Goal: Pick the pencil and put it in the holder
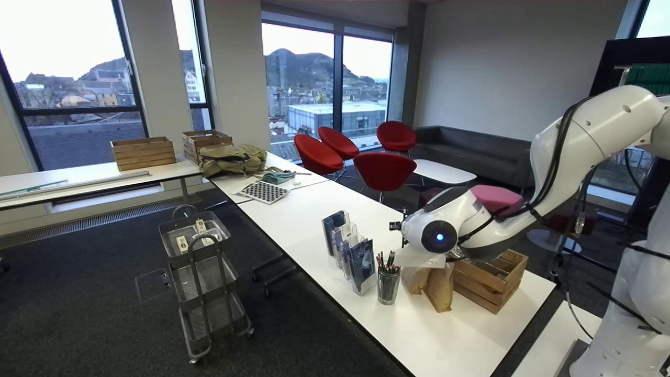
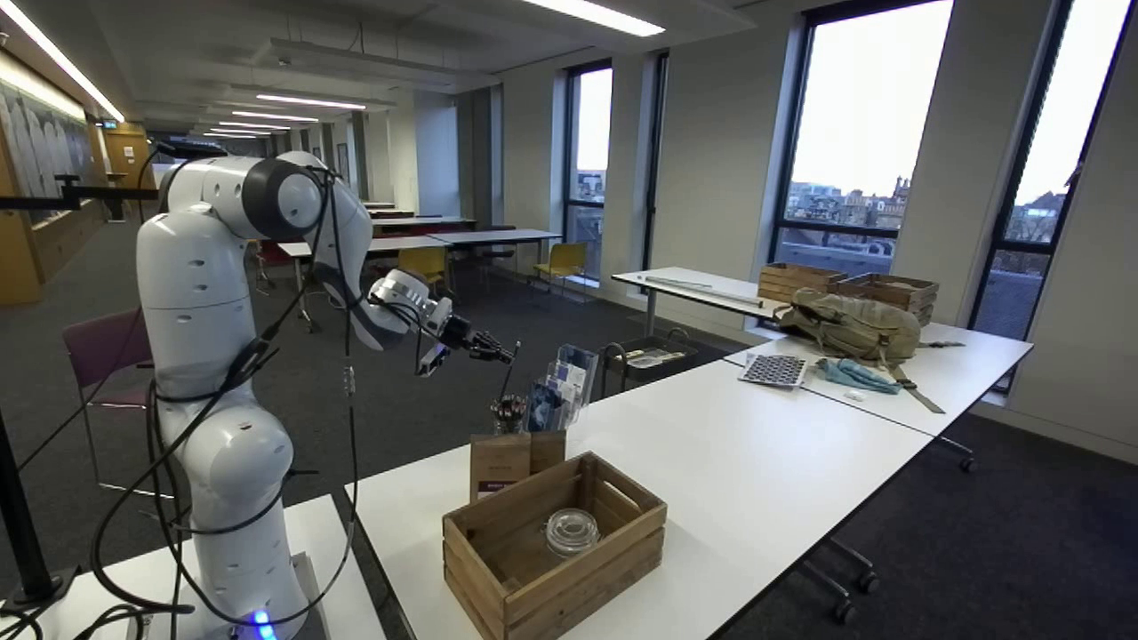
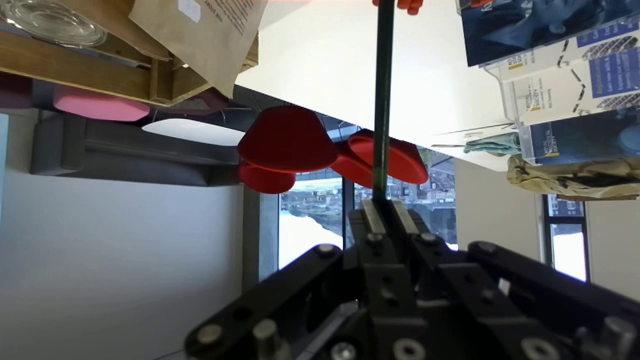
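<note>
A long white table [image 2: 747,462] runs from near left to far right in an exterior view, and the white Panda arm [image 2: 200,338] reaches in from the left. The slatted wooden crate [image 2: 591,576] stands near; the clear leaflet rack [image 2: 547,404] stands farther off, with brown paper bags [image 2: 498,458] between them. The gripper [image 3: 384,207] hangs beyond the bags, its fingers [image 3: 372,215] drawn almost together. In an exterior view, the glass tumbler [image 1: 388,292] that serves as holder stands just left of the bags, crowded with other pencils [image 1: 386,260]. The pencil [image 3: 382,100] is pinched near its upper end, leaning a little, its lower end down by that bunch; whether it has entered the tumbler I cannot tell.

The step in hand looks like insertion. To do it well, bring the pencil upright, find a gap in the bunch and lower slowly: so thin a stick would probably pivot in the grip if it caught a neighbour. Keep clear of the rack. Release only once the lower end is well below the rim, parting just enough, then back straight up.
</note>
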Robot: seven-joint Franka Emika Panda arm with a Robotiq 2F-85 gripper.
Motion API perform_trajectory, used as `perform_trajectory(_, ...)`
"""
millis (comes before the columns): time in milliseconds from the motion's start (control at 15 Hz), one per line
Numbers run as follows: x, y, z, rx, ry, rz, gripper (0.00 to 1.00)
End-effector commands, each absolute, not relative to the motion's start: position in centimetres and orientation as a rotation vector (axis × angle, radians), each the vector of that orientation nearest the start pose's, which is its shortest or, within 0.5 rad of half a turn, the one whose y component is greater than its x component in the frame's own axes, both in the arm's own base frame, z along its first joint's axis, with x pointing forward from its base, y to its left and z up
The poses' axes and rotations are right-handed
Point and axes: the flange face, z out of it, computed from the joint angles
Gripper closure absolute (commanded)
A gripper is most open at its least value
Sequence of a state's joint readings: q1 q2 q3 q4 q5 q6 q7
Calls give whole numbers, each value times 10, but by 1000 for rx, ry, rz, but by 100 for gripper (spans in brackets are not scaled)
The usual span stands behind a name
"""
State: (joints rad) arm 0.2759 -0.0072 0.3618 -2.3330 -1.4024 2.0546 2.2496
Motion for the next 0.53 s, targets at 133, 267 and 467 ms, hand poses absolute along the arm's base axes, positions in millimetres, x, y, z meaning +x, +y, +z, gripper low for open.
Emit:
perform_trajectory(133, 438, 256, 358, -2820, 937, -1814, 98)
perform_trajectory(267, 438, 256, 358, -2812, 932, -1817, 98)
perform_trajectory(467, 438, 258, 357, -2811, 918, -1784, 98)
